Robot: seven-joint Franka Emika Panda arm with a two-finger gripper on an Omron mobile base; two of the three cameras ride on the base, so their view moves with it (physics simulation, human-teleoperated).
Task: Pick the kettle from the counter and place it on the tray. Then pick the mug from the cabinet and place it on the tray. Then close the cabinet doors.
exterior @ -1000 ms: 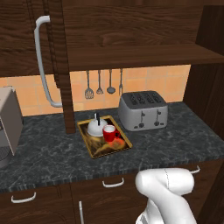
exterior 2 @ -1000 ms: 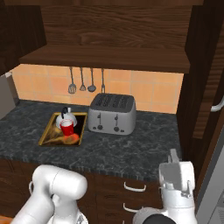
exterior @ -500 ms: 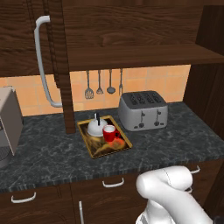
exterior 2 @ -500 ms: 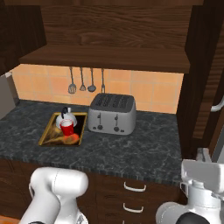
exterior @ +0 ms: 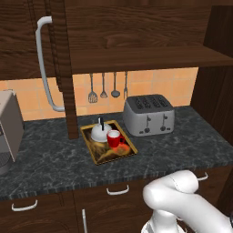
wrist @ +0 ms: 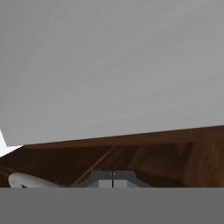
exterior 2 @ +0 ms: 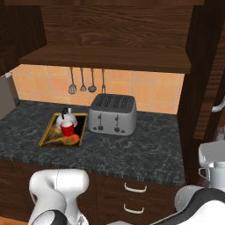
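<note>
The golden-rimmed tray point(exterior: 97, 159) point(exterior 2: 45, 139) lies on the dark counter point(exterior: 45, 166) point(exterior 2: 136, 151), left of the toaster. The small silver kettle point(exterior: 98, 133) point(exterior 2: 65, 117) and the red mug point(exterior: 113, 138) point(exterior 2: 67, 128) both stand on the tray, side by side. The cabinet point(exterior: 136, 32) point(exterior 2: 110, 26) above is open, and its shelf point(exterior: 145, 59) point(exterior 2: 105, 59) is bare. Its left door point(exterior: 22, 36) stands open with a long bar handle point(exterior: 43, 63). The right door point(exterior 2: 218, 57) is open too. My gripper point(wrist: 113, 183) is shut on nothing, facing dark wood with a silver handle point(wrist: 26, 180) beside it.
A boxy silver toaster point(exterior: 149, 114) point(exterior 2: 113, 114) stands right of the tray. Utensils point(exterior: 103, 86) point(exterior 2: 82, 81) hang on the tiled wall. A grey appliance point(exterior: 7, 132) sits at the counter's left end. Drawers point(exterior: 117, 189) point(exterior 2: 134, 197) run under the counter.
My arm has swung to the right and the hand has risen toward the right door. The tray, kettle, mug and doors have not moved.
</note>
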